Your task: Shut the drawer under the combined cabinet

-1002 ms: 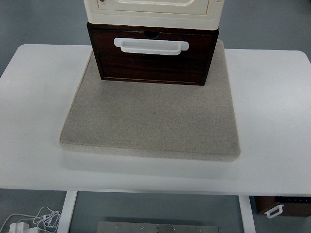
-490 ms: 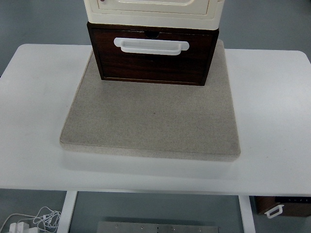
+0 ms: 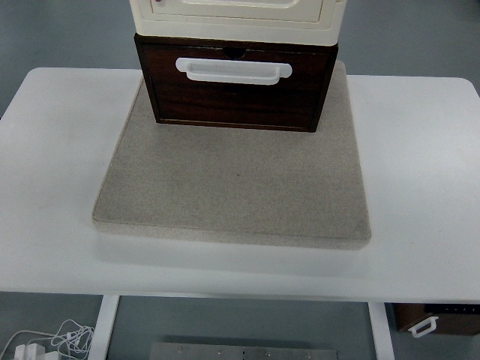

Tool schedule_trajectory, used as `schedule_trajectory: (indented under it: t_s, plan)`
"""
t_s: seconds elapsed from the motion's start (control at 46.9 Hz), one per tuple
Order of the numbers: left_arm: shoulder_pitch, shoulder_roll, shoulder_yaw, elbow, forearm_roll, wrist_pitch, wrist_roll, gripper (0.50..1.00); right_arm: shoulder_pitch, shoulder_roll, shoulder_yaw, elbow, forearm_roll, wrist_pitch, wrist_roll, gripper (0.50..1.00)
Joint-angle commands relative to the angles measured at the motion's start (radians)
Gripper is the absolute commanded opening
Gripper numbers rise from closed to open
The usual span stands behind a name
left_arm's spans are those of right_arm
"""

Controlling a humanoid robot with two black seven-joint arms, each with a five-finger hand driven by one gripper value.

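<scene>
A dark brown wooden drawer (image 3: 236, 97) with a white handle (image 3: 233, 70) sits at the bottom of the combined cabinet, at the top middle of the top view. Its front stands out a little toward me beyond the cream upper unit (image 3: 236, 15) stacked on it. Neither of my hands nor arms shows anywhere in the picture.
The cabinet stands on a grey square mat (image 3: 236, 184) lying on a white table (image 3: 420, 165). Below the table's near edge are a white cable (image 3: 52, 341) on the floor at left and a brown box with a white handle (image 3: 435, 321) at right.
</scene>
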Motion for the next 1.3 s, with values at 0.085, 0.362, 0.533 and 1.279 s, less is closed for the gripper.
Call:
schedule_trajectory:
  t_s: [0.085,0.362,0.533,1.279]
  plan:
    - [0.029,-0.061,-0.002,0.075,-0.002,0.000,-0.003,0.992,-0.001,0.000,0.003,0.000,0.002,0.000,0.000,0.952]
    - [0.098,-0.123,0.000,0.077,-0.139,0.001,-0.029,0.992,-0.001,0.000,0.003,0.002,0.000,0.000,0.000,0.952]
    - [0.153,-0.124,-0.008,0.077,-0.177,-0.002,-0.029,0.994,-0.001,0.000,0.003,0.002,0.003,0.000,0.000,0.952]
    - [0.233,-0.227,-0.002,0.078,-0.257,-0.017,-0.046,0.996,-0.005,0.000,0.003,0.015,-0.001,0.127,-0.003,0.952]
